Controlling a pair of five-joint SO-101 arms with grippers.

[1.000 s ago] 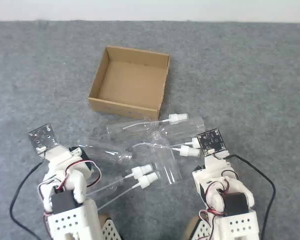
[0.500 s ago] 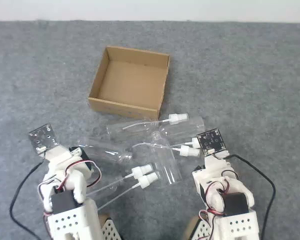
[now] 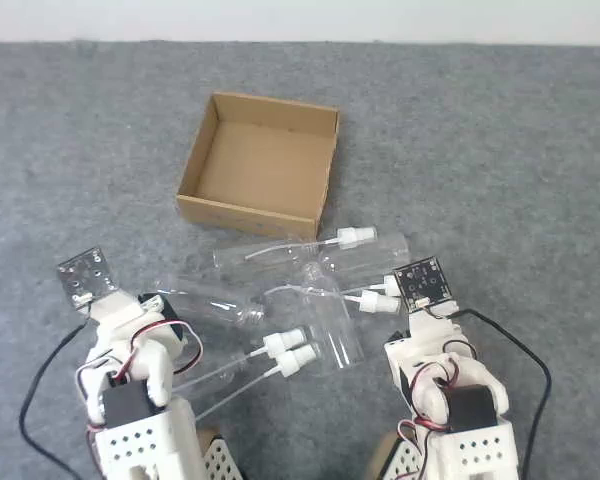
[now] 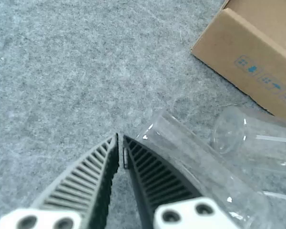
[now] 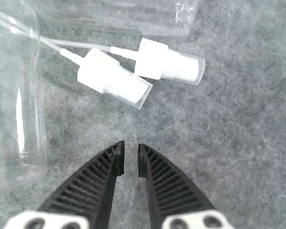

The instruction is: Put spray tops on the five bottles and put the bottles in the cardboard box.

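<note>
The open cardboard box [image 3: 260, 165] stands at the back of the grey mat, with nothing in it. Several clear bottles [image 3: 325, 320] lie uncapped in a loose heap between the two arms, mixed with white spray tops [image 3: 355, 237] with long tubes. My left gripper [image 4: 120, 140] is shut and holds nothing, low over the mat right beside the base of one clear bottle [image 4: 195, 162]. My right gripper [image 5: 130, 147] is shut on nothing, a short way from two spray tops [image 5: 112, 76] lying side by side.
The box's outer wall [image 4: 257, 62] lies just beyond the bottles [image 4: 257, 138] near the left gripper. Another bottle [image 5: 14, 95] lies beside the right gripper. The left arm [image 3: 130, 340] and right arm [image 3: 435, 350] stand at the near edge, with bare mat on both outer sides.
</note>
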